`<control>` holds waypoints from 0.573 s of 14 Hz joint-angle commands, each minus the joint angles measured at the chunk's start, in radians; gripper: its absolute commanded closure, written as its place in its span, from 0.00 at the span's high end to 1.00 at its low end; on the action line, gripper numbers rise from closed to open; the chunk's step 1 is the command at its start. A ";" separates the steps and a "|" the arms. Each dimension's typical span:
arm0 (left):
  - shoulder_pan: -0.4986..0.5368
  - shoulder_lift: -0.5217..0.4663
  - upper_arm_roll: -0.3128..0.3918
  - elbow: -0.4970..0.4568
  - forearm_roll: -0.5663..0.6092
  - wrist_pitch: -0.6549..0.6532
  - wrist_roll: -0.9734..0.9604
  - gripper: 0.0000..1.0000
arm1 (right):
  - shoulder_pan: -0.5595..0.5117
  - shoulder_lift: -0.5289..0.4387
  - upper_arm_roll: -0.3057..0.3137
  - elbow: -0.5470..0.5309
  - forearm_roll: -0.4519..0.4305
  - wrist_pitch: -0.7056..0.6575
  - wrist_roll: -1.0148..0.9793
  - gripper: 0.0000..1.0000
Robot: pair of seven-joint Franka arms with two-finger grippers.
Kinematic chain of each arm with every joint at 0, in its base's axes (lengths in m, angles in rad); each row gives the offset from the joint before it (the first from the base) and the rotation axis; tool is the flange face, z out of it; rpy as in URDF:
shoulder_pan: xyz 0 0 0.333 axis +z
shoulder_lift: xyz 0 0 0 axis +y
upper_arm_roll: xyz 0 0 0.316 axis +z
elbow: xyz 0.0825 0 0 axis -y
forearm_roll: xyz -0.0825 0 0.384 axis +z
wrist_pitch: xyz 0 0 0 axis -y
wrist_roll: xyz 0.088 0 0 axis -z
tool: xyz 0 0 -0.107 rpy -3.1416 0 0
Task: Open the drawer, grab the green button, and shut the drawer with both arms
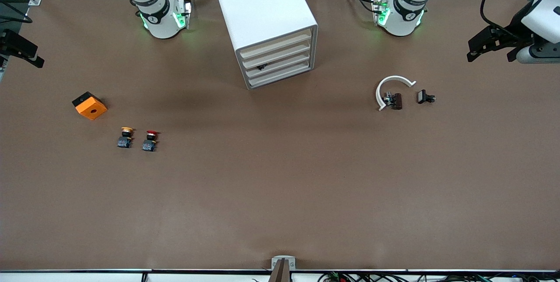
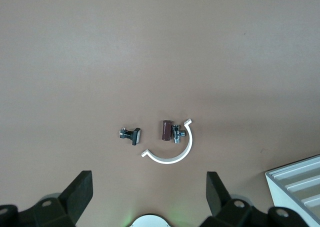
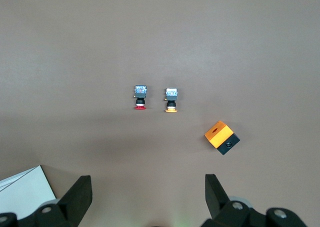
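Drawers all shut, both arms waiting with jaws spread and empty.

You have the cabinet (image 1: 267, 24) as your landmark: its four drawers sit closed, and something dark shows through the gap at the third drawer (image 1: 278, 64) from the top, likely the green button, though I cannot tell for certain. Your left gripper (image 2: 150, 192) hangs over the counter (image 1: 280, 194) toward the left arm's end from the cabinet, above a white clip (image 1: 390, 89) and small metal parts. Your right gripper (image 3: 148, 192) hangs toward the right arm's end, above the yellow button (image 1: 125, 137), red button (image 1: 150, 140) and orange box (image 1: 89, 105). Risk: plain drawer fronts give little purchase, so the cabinet may slide unless you brace it, or you open the wrong drawer.
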 commanded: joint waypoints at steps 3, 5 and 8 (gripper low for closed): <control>0.006 0.007 -0.003 0.022 -0.011 -0.016 0.003 1.00 | -0.005 -0.025 0.004 -0.022 -0.015 0.007 -0.004 1.00; 0.007 0.009 -0.003 0.020 -0.011 -0.016 0.003 1.00 | -0.006 -0.025 0.004 -0.022 -0.015 0.009 -0.004 1.00; 0.009 0.033 0.000 0.013 -0.011 -0.030 -0.001 1.00 | -0.003 -0.025 0.005 -0.022 -0.015 0.007 -0.004 1.00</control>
